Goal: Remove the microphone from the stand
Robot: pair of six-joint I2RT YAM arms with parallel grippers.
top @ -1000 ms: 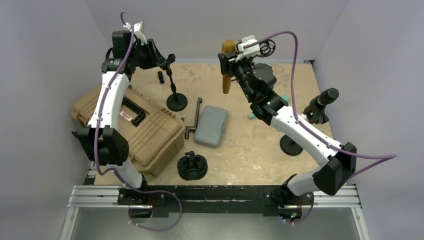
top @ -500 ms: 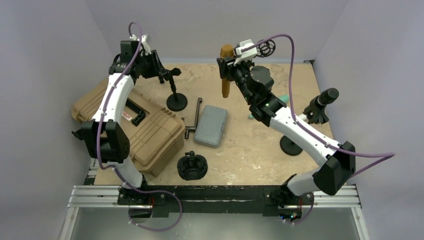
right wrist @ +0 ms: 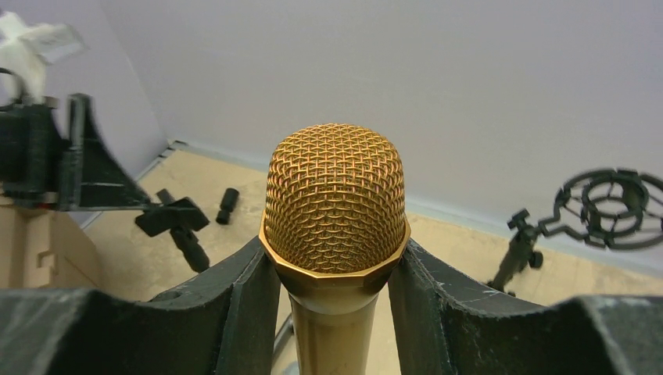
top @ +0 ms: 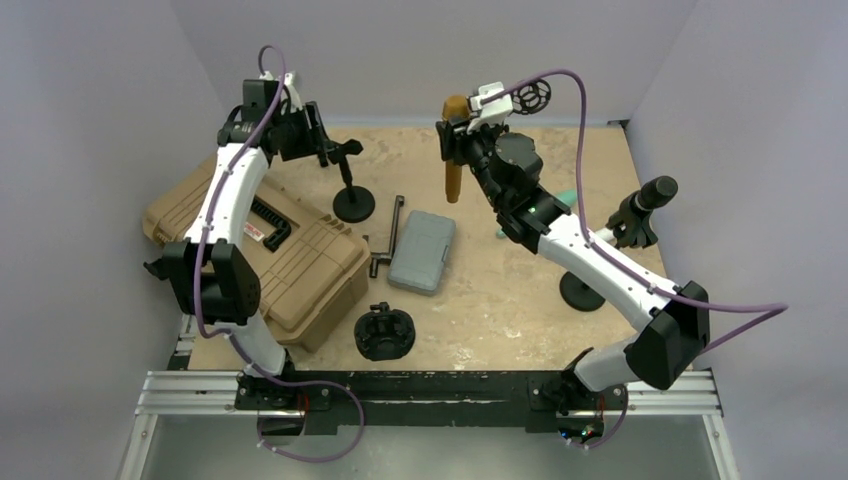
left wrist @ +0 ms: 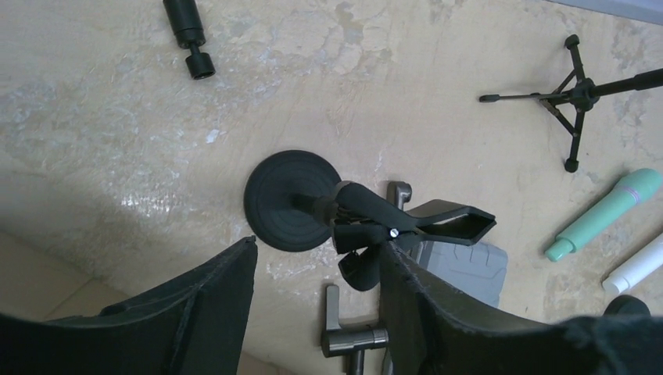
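Since a second ago the left arm is bending in a new way, and the left hand is sitting lower in the top view, with the stand's clip now poking out beside it. The right hand is moving down. It is squeezing the gold microphone between its two fingers and holding it upright, high over the tabletop. The microphone is staying well apart from the stand, out at the back and in the middle. In the right wrist view its round mesh head is sticking up between the fingers. The left hand is opening, with its fingers far apart and hanging over the stand. The back end of the clip is sitting just beside one finger, but I cannot tell if they are touching. The stand's round black base is resting flat on the tabletop. A brown case is lying on the left side, and a small gray box is lying near the middle. A green microphone and a little tripod are lying farther away. Another black microphone is sitting on its own stand over on the right.
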